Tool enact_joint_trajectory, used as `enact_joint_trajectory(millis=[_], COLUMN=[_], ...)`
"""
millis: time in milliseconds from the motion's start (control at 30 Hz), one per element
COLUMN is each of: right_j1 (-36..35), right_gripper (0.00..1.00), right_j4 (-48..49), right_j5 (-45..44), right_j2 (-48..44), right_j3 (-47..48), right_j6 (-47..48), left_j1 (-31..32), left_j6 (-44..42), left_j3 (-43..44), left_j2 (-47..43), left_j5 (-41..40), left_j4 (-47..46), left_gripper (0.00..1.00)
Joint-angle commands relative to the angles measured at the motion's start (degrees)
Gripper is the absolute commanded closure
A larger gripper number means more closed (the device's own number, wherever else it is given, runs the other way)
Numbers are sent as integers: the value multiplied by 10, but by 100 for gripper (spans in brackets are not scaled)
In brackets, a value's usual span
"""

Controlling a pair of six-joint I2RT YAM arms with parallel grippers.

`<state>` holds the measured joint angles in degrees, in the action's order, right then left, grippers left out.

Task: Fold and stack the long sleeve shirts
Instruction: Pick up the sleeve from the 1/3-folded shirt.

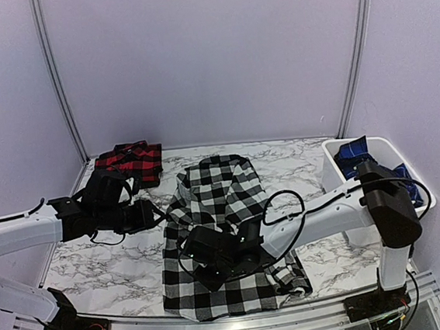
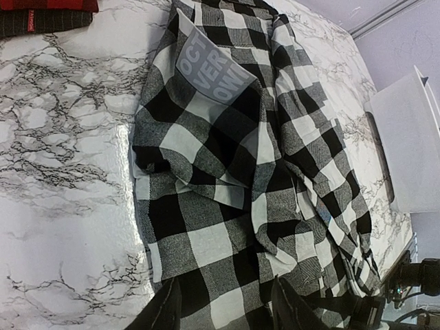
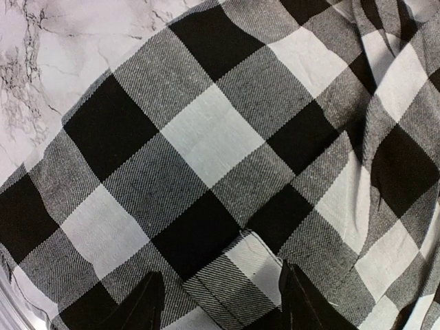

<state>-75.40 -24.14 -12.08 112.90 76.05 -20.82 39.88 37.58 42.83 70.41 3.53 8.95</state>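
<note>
The black-and-white checked shirt [image 1: 216,204] lies crumpled lengthwise in the middle of the marble table, its grey patch with white block letters [image 2: 210,69] near the collar end. The red-and-black shirt [image 1: 131,159] sits folded at the back left. My left gripper [image 1: 156,214] hovers at the checked shirt's left edge; in the left wrist view its fingers [image 2: 161,309] stand apart over the cloth, open [image 2: 227,311]. My right gripper [image 1: 207,271] is low over the shirt's near half, open [image 3: 220,302], with a stitched cuff edge [image 3: 237,271] lying between its fingers [image 3: 295,302].
A white bin [image 1: 386,149] holding blue cloth [image 1: 354,154] stands at the right edge of the table; it also shows as a white bin [image 2: 412,144] in the left wrist view. Bare marble [image 1: 104,258] lies left of the checked shirt. Cables loop over the right arm.
</note>
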Motion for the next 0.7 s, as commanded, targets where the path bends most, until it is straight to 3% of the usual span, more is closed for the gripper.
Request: enact_joint_trajectory(millis=[0, 167, 333, 500, 667], right_j1=[-10, -10, -10, -10, -7], right_gripper=[45, 46, 59, 66, 89], right_j4=[-17, -37, -53, -44, -40], right_j5=[-28, -70, -118, -136, -130], right_j2=[14, 27, 20, 5, 7], right_j3=[23, 27, 34, 30, 31], right_j6=[-24, -47, -70, -77, -77], left_j1=[-4, -4, -4, -4, -4], left_j6=[-1, -2, 1, 4, 20], left_j3=[-7, -8, -19, -37, -60], left_j2=[-2, 1, -11, -32, -53], left_j5=[1, 7, 14, 27, 53], left_j4=[18, 20, 26, 41, 52], left_gripper=[53, 54, 54, 54, 54])
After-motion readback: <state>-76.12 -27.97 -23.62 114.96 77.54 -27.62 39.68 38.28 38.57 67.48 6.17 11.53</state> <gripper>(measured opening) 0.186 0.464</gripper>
